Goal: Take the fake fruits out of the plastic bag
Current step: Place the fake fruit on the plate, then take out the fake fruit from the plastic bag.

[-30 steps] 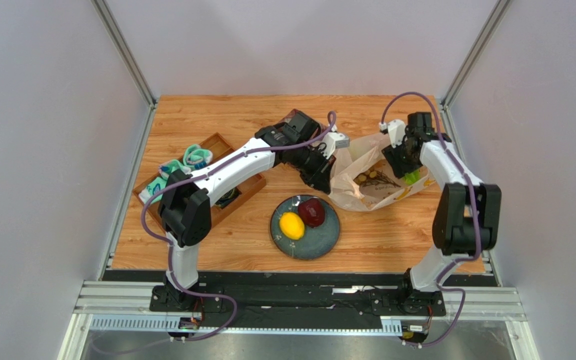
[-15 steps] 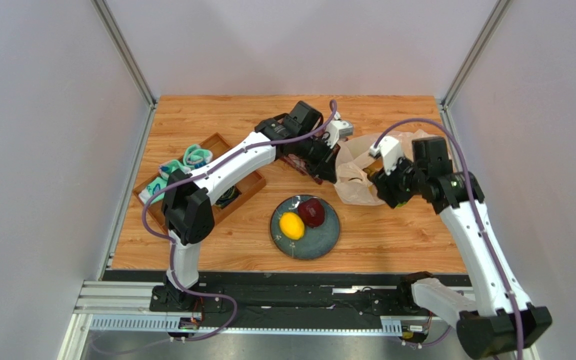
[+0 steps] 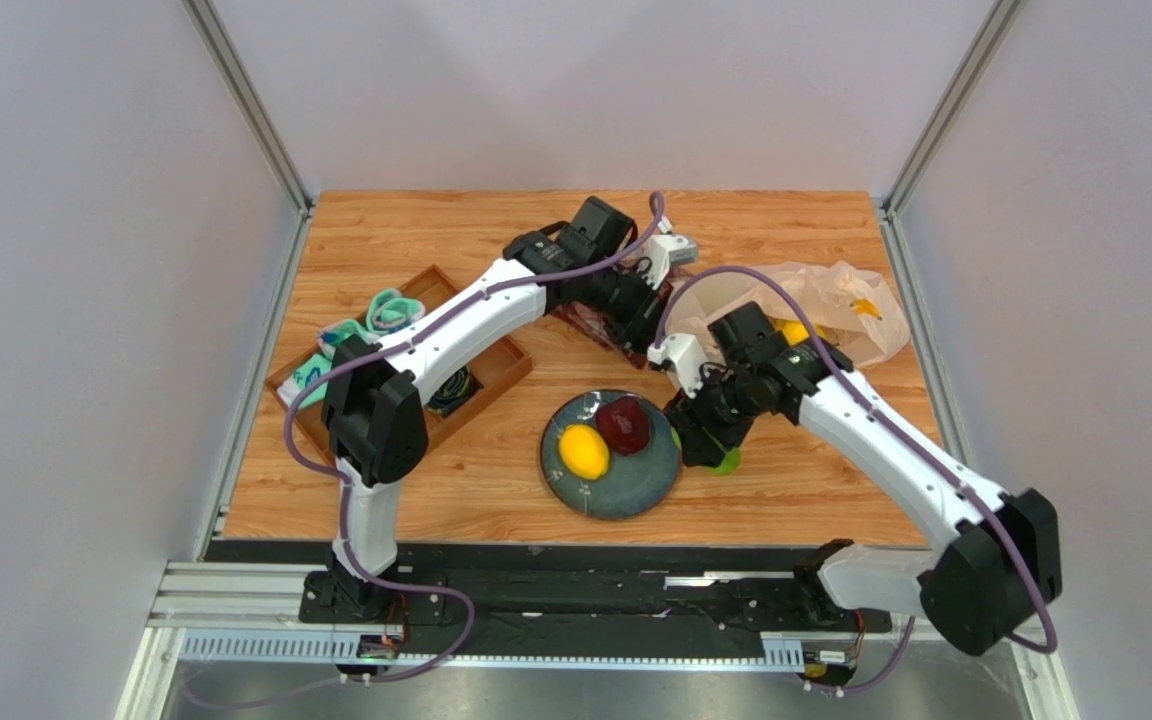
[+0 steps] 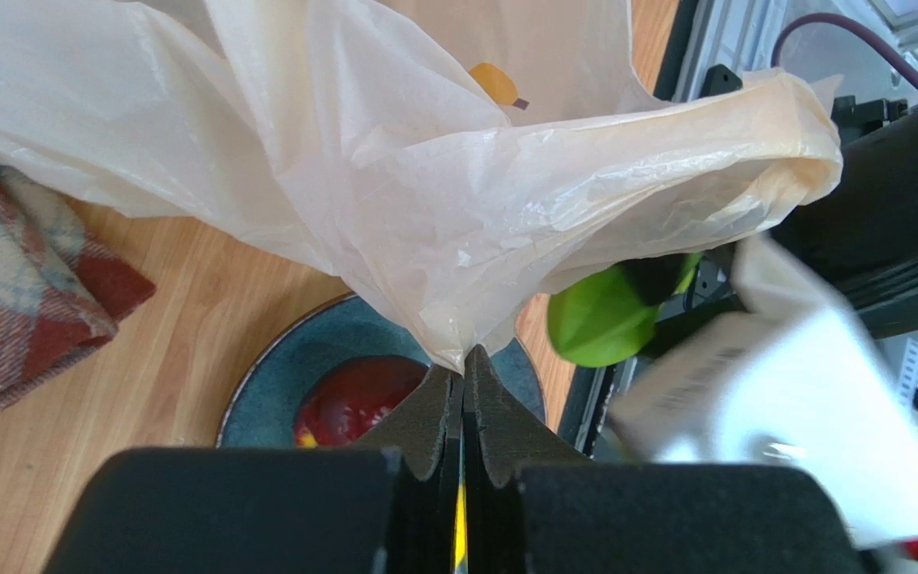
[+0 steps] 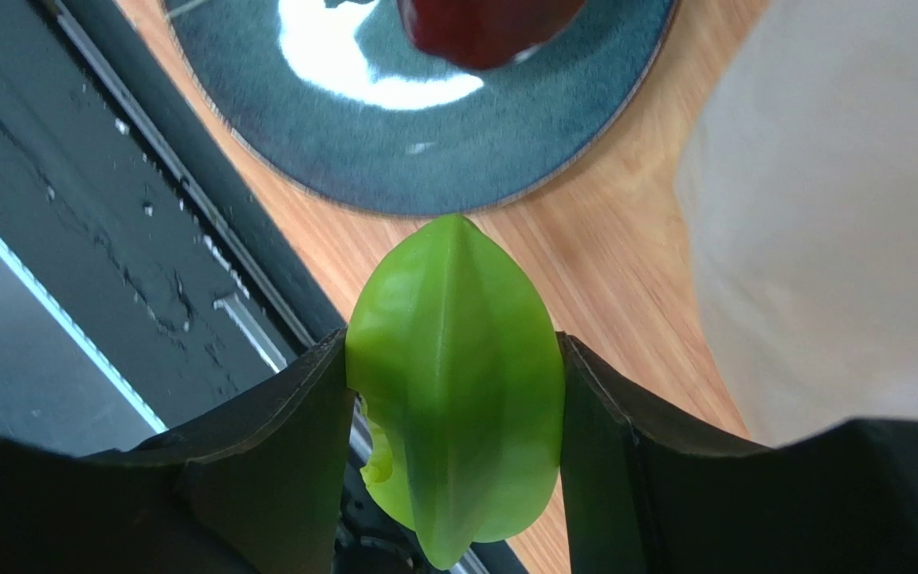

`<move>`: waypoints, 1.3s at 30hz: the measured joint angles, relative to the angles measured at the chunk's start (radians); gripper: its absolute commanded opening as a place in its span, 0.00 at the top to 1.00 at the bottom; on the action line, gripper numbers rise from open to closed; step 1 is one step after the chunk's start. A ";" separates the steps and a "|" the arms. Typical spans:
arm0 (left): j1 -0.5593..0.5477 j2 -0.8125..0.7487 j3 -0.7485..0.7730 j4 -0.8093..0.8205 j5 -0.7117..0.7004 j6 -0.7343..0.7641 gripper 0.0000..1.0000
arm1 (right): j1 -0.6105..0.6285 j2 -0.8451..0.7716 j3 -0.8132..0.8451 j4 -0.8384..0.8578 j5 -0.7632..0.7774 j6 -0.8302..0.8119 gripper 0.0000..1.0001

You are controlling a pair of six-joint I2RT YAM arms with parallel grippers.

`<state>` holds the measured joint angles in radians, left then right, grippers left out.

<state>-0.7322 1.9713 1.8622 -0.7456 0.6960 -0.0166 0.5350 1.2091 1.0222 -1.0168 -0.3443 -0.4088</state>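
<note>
Nearest the arm bases, the plate (image 3: 651,488) serves as the drop-off. It carries the yellow lemon (image 3: 584,450) and, at the lemon's 1 o'clock, the dark red round fruit (image 3: 624,423).

Just off the plate's rim at 3 o'clock hangs the right end effector (image 5: 452,359). Its fingers are pinching a green piece (image 5: 458,323) across its sides. The piece is out of the plastic bag (image 3: 838,300) and clear of the wood. I judge it is being carried to the plate and needs only a short move toward 9 o'clock before release.

Farther back, at the plate's 10 o'clock, a wooden tray (image 3: 500,375) of coiled items sits apart from the work.

Past the plate at 12 o'clock, the left end effector (image 4: 464,365) is pressed together on a fold of the bag's film. It holds the fold up off the table (image 3: 778,225), probably to keep the bag from dragging along with each fruit drawn out. A red plaid cloth (image 4: 21,287) lies beneath it.

Farthest, at the plate's 2 o'clock, the bag's bulk rests on the table. Yellow pieces (image 3: 794,332) show through it, so fruit remains to be pulled.
</note>
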 measured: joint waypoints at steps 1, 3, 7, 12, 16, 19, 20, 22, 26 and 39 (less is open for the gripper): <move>0.006 0.000 0.000 0.000 0.001 -0.001 1.00 | 0.002 0.025 -0.003 0.021 -0.004 0.018 0.58; 0.027 0.000 0.000 0.000 0.002 -0.004 1.00 | 0.002 0.079 -0.003 0.066 -0.014 0.061 0.58; 0.066 0.000 0.000 0.002 0.008 -0.033 1.00 | 0.005 0.177 -0.003 0.153 -0.019 0.149 0.58; 0.099 0.016 0.000 0.024 0.014 -0.100 1.00 | 0.005 0.253 0.000 0.226 -0.033 0.266 0.55; 0.119 0.057 -0.003 0.078 0.043 -0.175 1.00 | 0.005 0.301 0.017 0.251 -0.023 0.348 0.48; 0.133 0.083 -0.011 0.108 0.044 -0.203 1.00 | 0.004 0.352 0.030 0.276 -0.017 0.389 0.29; 0.136 0.089 -0.014 0.113 0.040 -0.207 1.00 | 0.004 0.370 0.035 0.283 -0.018 0.402 0.00; 0.144 0.103 -0.019 0.118 0.031 -0.212 1.00 | 0.004 0.400 0.042 0.296 -0.030 0.427 0.00; 0.152 0.109 -0.020 0.130 0.033 -0.221 1.00 | 0.004 0.422 0.084 0.262 -0.033 0.443 0.00; 0.090 0.103 -0.020 0.128 0.171 -0.226 1.00 | -0.330 0.129 0.444 -0.113 -0.115 0.156 0.42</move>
<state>-0.6426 2.0739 1.8420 -0.6174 0.8673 -0.2428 0.2047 1.3380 1.4658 -1.1294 -0.4595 -0.2523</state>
